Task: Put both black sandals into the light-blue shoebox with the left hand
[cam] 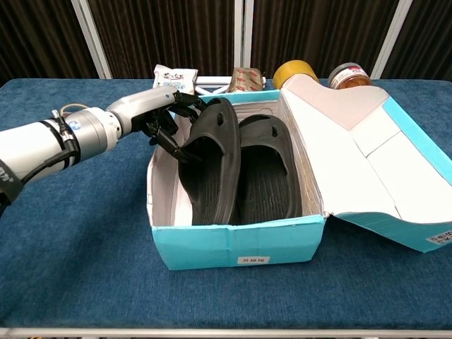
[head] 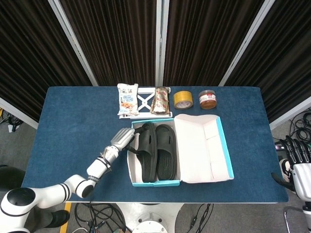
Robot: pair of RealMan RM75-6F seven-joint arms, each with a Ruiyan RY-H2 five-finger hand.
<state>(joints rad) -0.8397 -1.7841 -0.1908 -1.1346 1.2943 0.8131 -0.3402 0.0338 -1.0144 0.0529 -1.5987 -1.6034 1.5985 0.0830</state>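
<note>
Sandals first: from the head view we see both black sandals inside the light-blue shoebox [head: 154, 181], the left sandal [head: 144, 153] beside the right sandal [head: 165, 151], touching along their inner edges. The box lid [head: 204, 148] lies open to the right on the blue table [head: 73, 121]. Our left hand [head: 125, 138] reaches over the box's left wall to the left sandal; from this height we cannot tell whether its fingers clasp the strap or only touch it. Our right hand [head: 293, 156] hangs off the table's right edge, partly cut off by the frame, fingers apart and holding nothing. Along the far edge stand a snack bag [head: 128, 99], a second packet [head: 161, 99], a tape roll [head: 183, 99] and a jar [head: 207, 99].

From the chest view we see the left sandal [cam: 212, 162] tilted, its inner side raised, while the right sandal [cam: 268, 166] lies flat. The left hand [cam: 161, 113] has its dark fingers [cam: 176, 145] curled around the sandal's edge near the strap, gripping it; the fingertips are hidden behind the sole. The shoebox's [cam: 240, 244] front wall hides the sandals' heels. The lid [cam: 374, 162] runs out of frame at right, and the far items are partly hidden behind it. Our right hand does not show here.
</note>
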